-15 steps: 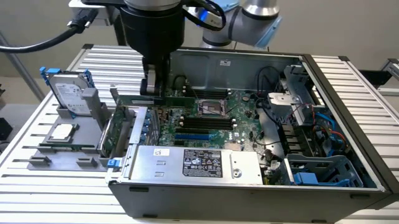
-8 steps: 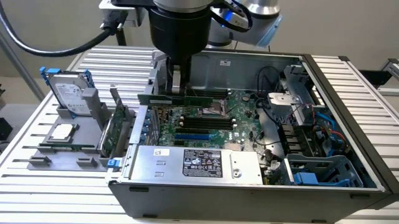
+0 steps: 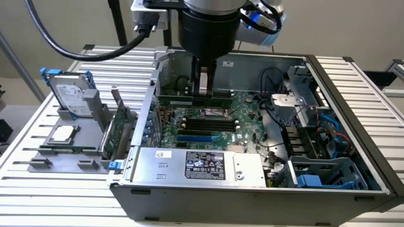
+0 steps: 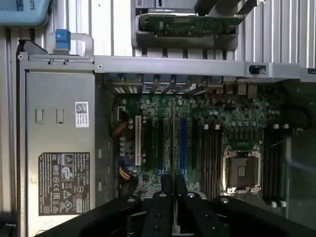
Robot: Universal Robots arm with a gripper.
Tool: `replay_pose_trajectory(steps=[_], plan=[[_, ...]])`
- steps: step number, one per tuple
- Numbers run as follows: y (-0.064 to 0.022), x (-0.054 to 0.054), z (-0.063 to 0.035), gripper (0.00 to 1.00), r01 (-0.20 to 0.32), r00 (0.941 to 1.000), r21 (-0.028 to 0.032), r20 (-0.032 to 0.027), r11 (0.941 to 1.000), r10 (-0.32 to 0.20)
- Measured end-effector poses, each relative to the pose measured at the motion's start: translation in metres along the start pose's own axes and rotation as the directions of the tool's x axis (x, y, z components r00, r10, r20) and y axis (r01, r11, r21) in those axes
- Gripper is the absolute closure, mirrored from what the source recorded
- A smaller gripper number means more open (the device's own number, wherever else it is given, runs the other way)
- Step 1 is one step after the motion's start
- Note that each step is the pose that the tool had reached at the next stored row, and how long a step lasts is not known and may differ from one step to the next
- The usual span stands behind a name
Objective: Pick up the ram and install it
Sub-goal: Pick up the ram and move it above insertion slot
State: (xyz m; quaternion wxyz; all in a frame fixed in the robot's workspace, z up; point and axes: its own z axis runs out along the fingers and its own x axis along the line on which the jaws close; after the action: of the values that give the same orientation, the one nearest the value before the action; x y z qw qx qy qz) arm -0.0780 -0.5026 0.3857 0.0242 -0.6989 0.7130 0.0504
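Ram held over the motherboard inside the open case (image 3: 252, 201).
The gripper (image 3: 203, 90) pinches the ram (image 3: 180, 100) upright (edge-on from the wrist), parallel to the memory slots (image 3: 205, 124), presumably so its contacts face down.

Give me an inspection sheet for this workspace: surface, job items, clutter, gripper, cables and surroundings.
Surface: ribbed aluminium table carrying an open grey metal computer case.
Job's things: thin green ram stick held level above the green motherboard; the long black memory slots look empty.
Clutter: grey plastic holder tray with an upright silver hard drive, a square processor chip and a green expansion card.
Gripper: black gripper shut on the ram stick, inside the case.
Cables: thick black cable hanging from the arm; blue and red wires in the case.
Surroundings: plain beige wall.
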Motion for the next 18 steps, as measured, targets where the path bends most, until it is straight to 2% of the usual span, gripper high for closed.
replay_pose_trajectory(steps=[4,11,18], plan=[[-0.0101,-0.013,0.0045,1.0,0.0,1.0,-0.0001,-0.0009,1.0,0.0],[-0.0185,-0.044,0.0176,1.0,0.0,1.0,0.0001,-0.0074,1.0,0.0],[-0.0254,-0.072,0.0326,1.0,0.0,1.0,0.0001,-0.0086,1.0,0.0]])
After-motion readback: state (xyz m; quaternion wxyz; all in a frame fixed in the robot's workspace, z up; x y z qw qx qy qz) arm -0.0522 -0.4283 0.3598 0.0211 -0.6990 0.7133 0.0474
